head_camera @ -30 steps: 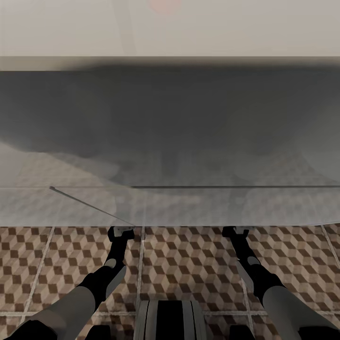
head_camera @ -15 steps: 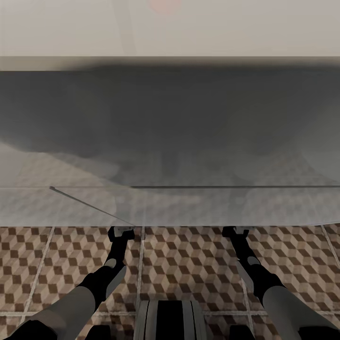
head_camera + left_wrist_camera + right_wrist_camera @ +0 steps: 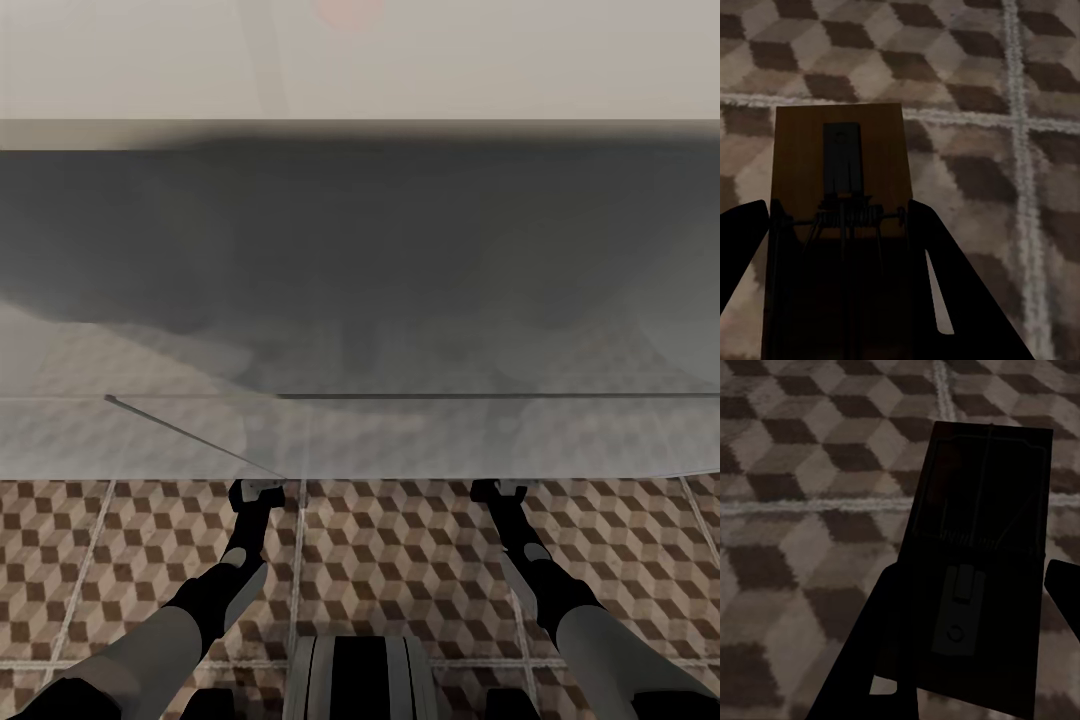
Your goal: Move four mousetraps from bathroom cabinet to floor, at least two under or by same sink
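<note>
Item, left gripper (image 3: 840,247): I have it pinching one mousetrap (image 3: 840,172) by its long edges, board jutting straight out past the fingertips, bathroom floor (image 3: 1005,90) directly beneath. Item, right gripper (image 3: 971,660): clamped likewise on a second mousetrap (image 3: 982,510), long axis running along the fingers. Both arms reach under a pale overhanging slab (image 3: 360,440), neither nearer the tiles by my reckoning.

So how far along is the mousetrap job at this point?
No trap shows lying on the bathroom floor yet. The left gripper holds one mousetrap and the right gripper another mousetrap, both over tiles. Setting them down remains; the other two aren't seen.
</note>
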Controlling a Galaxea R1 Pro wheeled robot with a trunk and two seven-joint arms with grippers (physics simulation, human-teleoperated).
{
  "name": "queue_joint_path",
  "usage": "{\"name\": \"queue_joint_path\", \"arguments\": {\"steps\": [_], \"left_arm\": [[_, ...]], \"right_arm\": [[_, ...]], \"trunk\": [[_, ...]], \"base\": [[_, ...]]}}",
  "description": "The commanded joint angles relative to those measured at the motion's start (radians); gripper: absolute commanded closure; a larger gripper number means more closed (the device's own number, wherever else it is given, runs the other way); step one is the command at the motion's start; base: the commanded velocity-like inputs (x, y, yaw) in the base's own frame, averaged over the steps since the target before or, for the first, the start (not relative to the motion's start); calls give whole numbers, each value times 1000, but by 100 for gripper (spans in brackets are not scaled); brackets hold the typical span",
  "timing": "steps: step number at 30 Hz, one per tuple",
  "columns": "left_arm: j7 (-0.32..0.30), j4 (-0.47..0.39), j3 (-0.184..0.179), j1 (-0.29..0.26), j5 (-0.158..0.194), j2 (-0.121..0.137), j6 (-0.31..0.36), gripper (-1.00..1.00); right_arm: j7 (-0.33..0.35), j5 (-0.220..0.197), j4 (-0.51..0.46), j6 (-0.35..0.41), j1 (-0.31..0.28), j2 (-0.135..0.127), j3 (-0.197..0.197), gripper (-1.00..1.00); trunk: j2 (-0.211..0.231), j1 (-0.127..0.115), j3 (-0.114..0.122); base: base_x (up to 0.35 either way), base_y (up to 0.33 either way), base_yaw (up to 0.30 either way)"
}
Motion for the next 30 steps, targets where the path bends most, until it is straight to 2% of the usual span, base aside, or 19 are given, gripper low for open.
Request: {"name": "queue_joint_path", "arguments": {"steps": [1,30], "left_arm": [[9,1,-9,-1,5,1,-4,100],[13,1,-8,-1,4,1,-4,100]], "right_arm": [[3,-11,1,-4,0,-1,5,100],[3,-11,-18,-3,0,-1,5,100]], "trunk": [[0,0,0],[0,0,0]], "base": [[0,0,0],[0,0,0]]}}
